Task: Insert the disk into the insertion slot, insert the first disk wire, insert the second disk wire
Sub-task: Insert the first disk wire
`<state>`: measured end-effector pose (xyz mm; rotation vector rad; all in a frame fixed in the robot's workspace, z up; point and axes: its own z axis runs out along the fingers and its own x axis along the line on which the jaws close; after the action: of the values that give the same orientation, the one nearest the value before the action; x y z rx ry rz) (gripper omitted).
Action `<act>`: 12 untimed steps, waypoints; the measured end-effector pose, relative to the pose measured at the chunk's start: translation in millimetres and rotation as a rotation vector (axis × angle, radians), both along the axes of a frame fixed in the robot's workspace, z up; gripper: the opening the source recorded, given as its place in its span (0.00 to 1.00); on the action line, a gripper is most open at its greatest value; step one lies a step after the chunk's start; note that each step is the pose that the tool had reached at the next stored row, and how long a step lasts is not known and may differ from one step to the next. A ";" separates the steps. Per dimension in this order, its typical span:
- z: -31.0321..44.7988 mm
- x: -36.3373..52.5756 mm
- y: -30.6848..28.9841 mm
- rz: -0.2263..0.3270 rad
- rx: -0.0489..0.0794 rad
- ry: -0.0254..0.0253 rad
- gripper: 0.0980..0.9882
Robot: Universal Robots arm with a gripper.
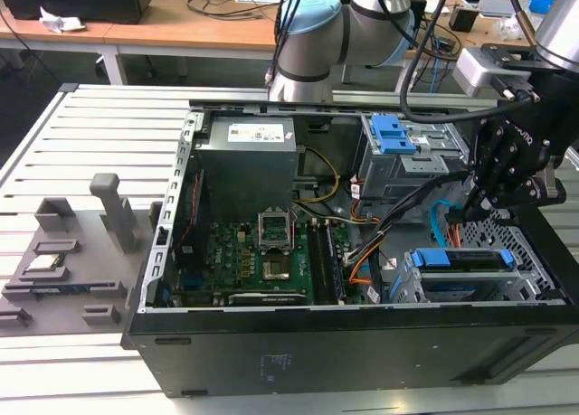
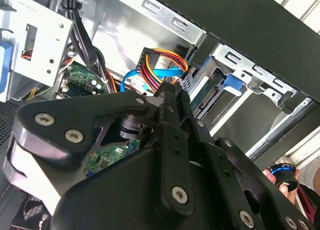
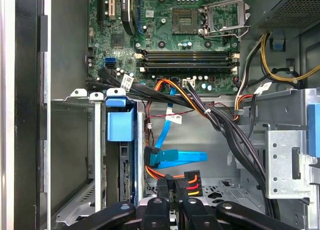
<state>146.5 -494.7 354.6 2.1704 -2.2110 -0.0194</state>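
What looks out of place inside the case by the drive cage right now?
Nothing is damaged or spilled. The disk sits in the insertion slot, but the second disk wire lies kinked and loose beside it, apparently unplugged. The first disk wire ends free by the claw.

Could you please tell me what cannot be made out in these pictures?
The disk: label hidden by the insertion slot walls, first wrist view.
The first disk wire: connector partly covered by the gripper, first wrist view.
The second disk wire: far end behind the gripper, exterior view.
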 end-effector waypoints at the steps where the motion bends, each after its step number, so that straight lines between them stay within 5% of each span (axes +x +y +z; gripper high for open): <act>1: 0.0 0.0 0.0 0.000 0.000 0.0000 0.08; 8: -0.1 0.0 -0.1 0.000 0.000 0.0000 0.08; 12: -0.1 0.0 -12.3 0.000 0.000 0.0000 0.08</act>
<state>146.5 -507.0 354.6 2.1702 -2.2109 -0.0191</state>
